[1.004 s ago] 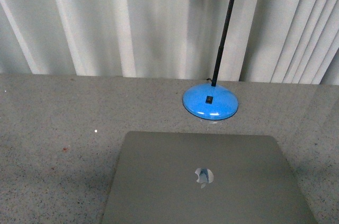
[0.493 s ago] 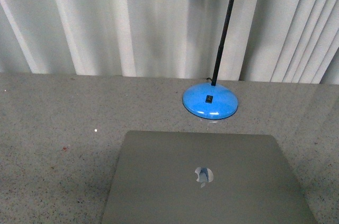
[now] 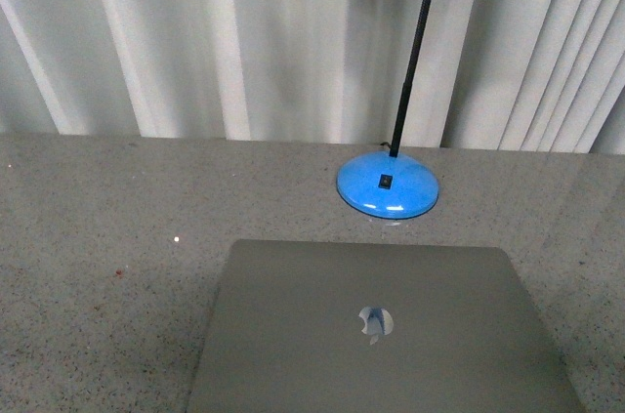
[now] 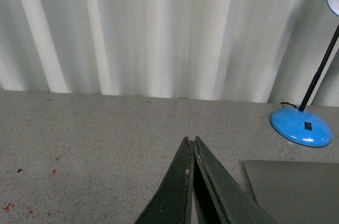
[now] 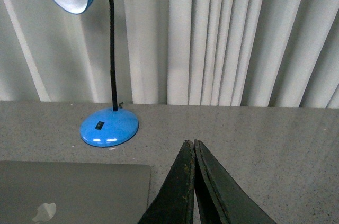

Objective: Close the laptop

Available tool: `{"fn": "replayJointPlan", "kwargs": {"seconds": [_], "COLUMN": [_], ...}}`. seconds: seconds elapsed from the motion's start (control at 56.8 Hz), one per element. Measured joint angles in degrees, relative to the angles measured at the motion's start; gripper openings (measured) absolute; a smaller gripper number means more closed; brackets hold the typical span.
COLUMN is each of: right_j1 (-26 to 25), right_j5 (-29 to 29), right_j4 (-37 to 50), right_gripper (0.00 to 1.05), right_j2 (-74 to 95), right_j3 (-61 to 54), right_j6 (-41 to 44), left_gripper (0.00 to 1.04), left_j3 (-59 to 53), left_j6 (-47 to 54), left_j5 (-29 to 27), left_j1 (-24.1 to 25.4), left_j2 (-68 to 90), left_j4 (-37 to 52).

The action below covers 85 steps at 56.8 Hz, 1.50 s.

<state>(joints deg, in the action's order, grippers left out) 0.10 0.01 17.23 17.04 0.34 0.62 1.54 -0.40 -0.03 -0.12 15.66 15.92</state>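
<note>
The silver-grey laptop point(image 3: 381, 330) lies flat on the speckled grey table, lid down, with the shiny apple-shaped logo point(image 3: 375, 323) facing up. Its screen and keys are hidden. A corner of it shows in the left wrist view point(image 4: 296, 187), and its lid with the logo shows in the right wrist view point(image 5: 69, 192). Neither arm shows in the front view. My left gripper point(image 4: 190, 140) is shut and empty, above the bare table beside the laptop. My right gripper point(image 5: 189, 142) is shut and empty, above the table on the laptop's other side.
A blue desk lamp stands just behind the laptop, with a round blue base point(image 3: 388, 187) and a black gooseneck point(image 3: 413, 57). White pleated curtains point(image 3: 195, 42) close off the back of the table point(image 3: 88, 237).
</note>
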Motion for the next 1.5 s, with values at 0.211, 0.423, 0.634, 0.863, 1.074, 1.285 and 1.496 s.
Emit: {"fn": "replayJointPlan", "kwargs": {"seconds": [0.211, 0.423, 0.634, 0.863, 1.074, 1.285, 1.496], "right_j1": [0.0, 0.0, -0.04, -0.04, -0.04, -0.04, -0.04], "right_j5": [0.0, -0.02, -0.09, -0.09, -0.09, -0.09, -0.09], "right_j4": [-4.02, -7.08, -16.96, -17.2, -17.2, -17.2, -17.2], "right_gripper": [0.03, 0.03, 0.03, 0.23, 0.65, 0.99, 0.97], "right_j2": [-3.98, -7.08, -16.76, -16.76, -16.76, -16.76, -16.76], "right_j3": [0.0, 0.0, 0.02, 0.02, 0.02, 0.02, 0.02], "right_j6": [0.0, 0.0, 0.0, 0.0, 0.02, -0.04, -0.02], "left_gripper": [0.04, 0.04, 0.04, 0.24, 0.66, 1.0, 0.98], "left_j3": [0.0, 0.02, 0.02, 0.02, 0.02, 0.02, 0.02], "left_j6": [0.0, 0.04, 0.13, 0.11, 0.11, 0.17, 0.15], "left_j5": [0.0, 0.04, 0.02, 0.04, 0.04, 0.02, 0.04], "left_j1": [0.0, 0.0, 0.0, 0.0, 0.0, 0.0, 0.0], "left_j2": [-3.54, -10.64, -15.39, -15.47, -15.47, -15.47, -15.47], "left_j4": [-3.56, -12.44, -15.87, -15.89, -15.89, -15.89, -15.89]}}
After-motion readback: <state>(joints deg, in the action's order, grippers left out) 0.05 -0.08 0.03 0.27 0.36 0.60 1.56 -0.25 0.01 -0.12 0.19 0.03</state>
